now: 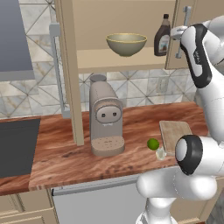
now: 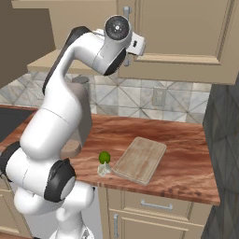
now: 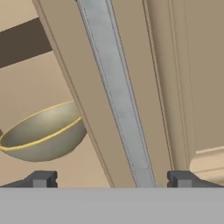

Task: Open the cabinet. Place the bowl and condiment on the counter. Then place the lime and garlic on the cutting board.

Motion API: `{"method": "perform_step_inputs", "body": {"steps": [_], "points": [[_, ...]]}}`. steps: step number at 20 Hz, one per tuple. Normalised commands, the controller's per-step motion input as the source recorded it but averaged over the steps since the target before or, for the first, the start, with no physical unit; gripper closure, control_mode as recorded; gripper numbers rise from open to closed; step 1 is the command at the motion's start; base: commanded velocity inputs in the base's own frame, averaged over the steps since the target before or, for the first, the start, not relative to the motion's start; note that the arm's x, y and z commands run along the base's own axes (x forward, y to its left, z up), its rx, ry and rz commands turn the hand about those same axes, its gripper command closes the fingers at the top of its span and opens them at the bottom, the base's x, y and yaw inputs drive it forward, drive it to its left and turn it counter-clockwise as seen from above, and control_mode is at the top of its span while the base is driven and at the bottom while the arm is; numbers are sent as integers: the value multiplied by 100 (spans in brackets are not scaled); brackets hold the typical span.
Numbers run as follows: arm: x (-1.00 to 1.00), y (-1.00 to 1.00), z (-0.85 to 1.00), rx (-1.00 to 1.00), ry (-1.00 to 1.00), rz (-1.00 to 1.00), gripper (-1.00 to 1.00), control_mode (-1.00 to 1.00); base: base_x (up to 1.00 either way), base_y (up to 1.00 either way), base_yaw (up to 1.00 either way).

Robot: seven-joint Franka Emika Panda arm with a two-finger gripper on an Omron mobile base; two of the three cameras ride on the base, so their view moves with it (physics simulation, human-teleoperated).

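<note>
At the cabinet [image 1: 131, 52], the handle [image 3: 118, 96] is being straddled by the fully spread, empty gripper [image 3: 109, 179]. The bowl [image 1: 126, 44] and condiment [image 1: 162, 36] are being risked if the door is swung carelessly.

Cabinet [image 1: 70, 65]: beige, left door swung open, right door with grey bar handle shut or nearly so. Bowl [image 1: 126, 44]: olive-beige, upright on the cabinet shelf. Condiment [image 1: 162, 36]: dark bottle, upright, just right of bowl. Lime [image 1: 153, 144] and pale garlic [image 1: 160, 153] on reddish worktop [image 1: 65, 148], touching, beside the tan cutting board [image 1: 175, 132], which lies flat.
</note>
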Motion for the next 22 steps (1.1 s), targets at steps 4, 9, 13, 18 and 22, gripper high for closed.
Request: {"method": "perform_step_inputs", "body": {"steps": [4,9,13,18,22], "points": [[10,-12,0,0,0,6,-100,-100,0,0,0],[2,-17,0,0,0,2,-100,-100,0,0,0],[14,0,-2,0,0,0,-100,-100,0,0,0],[22,0,-9,-2,-1,0,-100,-100,0,0,0],[21,-4,-7,-1,-2,2,-100,-100,0,0,0]]}}
